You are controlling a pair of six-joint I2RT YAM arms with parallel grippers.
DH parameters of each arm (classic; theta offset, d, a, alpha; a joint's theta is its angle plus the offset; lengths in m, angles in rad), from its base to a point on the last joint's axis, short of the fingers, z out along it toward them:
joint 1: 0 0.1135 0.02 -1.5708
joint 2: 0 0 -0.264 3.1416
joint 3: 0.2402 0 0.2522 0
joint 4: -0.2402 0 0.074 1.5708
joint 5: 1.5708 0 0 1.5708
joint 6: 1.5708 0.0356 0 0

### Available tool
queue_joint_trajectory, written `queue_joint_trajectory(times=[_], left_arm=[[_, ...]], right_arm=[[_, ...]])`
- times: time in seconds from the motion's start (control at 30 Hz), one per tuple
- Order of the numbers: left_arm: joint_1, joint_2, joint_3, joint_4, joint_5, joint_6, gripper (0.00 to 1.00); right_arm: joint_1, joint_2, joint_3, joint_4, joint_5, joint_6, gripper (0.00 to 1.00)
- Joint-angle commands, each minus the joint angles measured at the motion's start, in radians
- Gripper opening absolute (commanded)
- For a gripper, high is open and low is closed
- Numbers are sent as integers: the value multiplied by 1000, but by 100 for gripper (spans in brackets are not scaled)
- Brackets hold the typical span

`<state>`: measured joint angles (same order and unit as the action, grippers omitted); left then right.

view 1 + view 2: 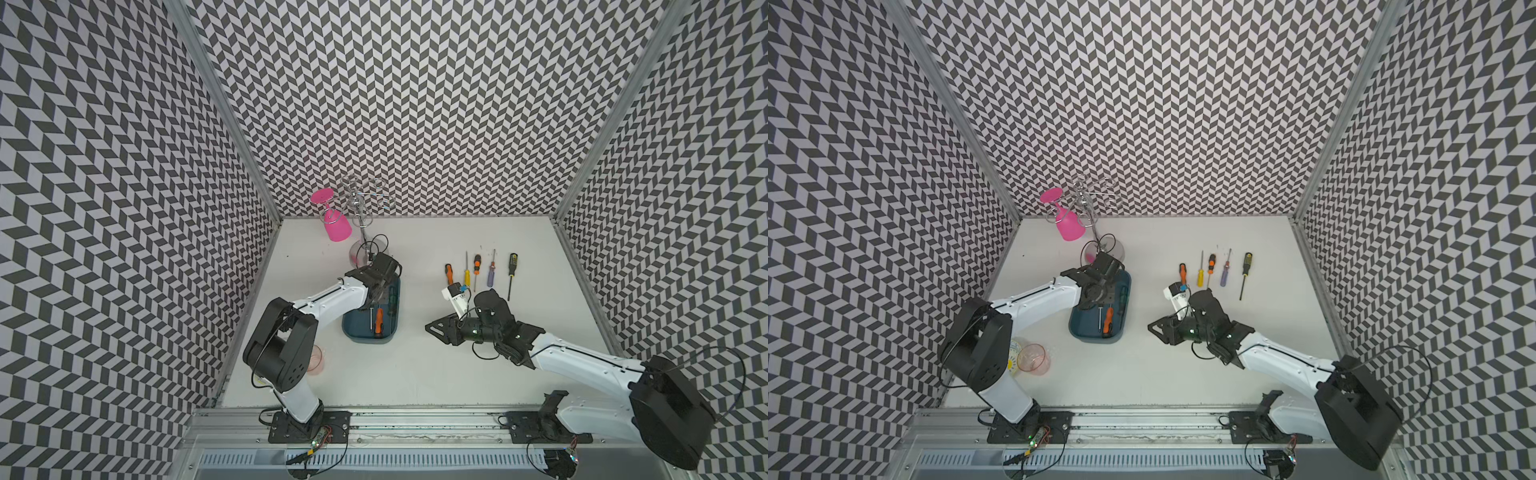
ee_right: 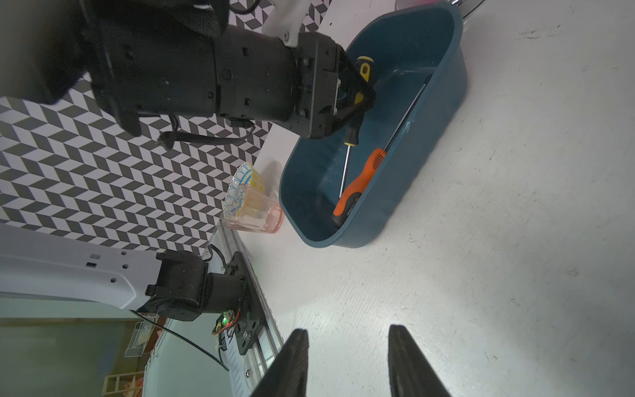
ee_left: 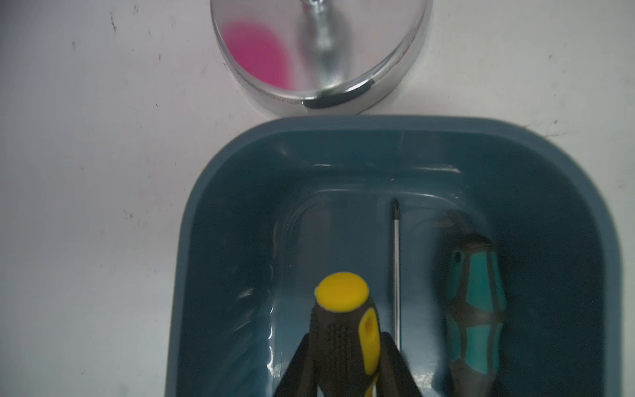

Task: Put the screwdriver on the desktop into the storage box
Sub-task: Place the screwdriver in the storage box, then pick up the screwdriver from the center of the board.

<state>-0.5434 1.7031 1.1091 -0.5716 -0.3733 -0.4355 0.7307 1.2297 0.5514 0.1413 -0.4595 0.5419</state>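
We see the left gripper (image 2: 360,94) clasping a black-and-yellow screwdriver (image 3: 343,326) inside the storage box (image 3: 378,123); the right gripper (image 2: 348,330), parted and empty, stands to its right.

A pink goblet (image 1: 336,227) hangs inverted on a wire rack (image 1: 360,204); a pinkish tumbler (image 2: 258,213) sits just beside a patterned dish (image 2: 247,173).

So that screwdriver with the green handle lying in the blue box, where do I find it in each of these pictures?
In a top view: the green-handled screwdriver lies in the storage box, along the wall nearer the right arm.
In a top view: same spot.
Left wrist: in the box, beside a bare metal shaft.
Right wrist: not visible.
Shared landmark: the storage box, seen in all four.
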Motion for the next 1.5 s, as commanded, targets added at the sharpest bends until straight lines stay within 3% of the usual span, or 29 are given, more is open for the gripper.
queue_joint_trajectory(times=[0.0,0.1,0.27,0.43,0.5,0.8,1.47], left_arm=[[-7,28,45,-19,-53,3,0],[-9,60,58,-23,-55,-5,1],[-19,86,61,-18,-46,-19,11],[-39,61,47,-16,-50,-36,42],[-39,45,41,-14,-40,-37,46],[-46,-120,2,-6,3,-42,47],[-47,-743,-381,264,324,-105,58]], right_arm=[[3,5,-10,40,10,2,41],[3,1,-12,37,15,0,41],[3,-2,-12,30,22,-2,41],[1,-16,-13,21,40,-1,41],[1,-18,-9,18,42,-2,41],[1,-29,19,-32,71,-11,42],[-34,-72,141,-304,323,-46,52]])
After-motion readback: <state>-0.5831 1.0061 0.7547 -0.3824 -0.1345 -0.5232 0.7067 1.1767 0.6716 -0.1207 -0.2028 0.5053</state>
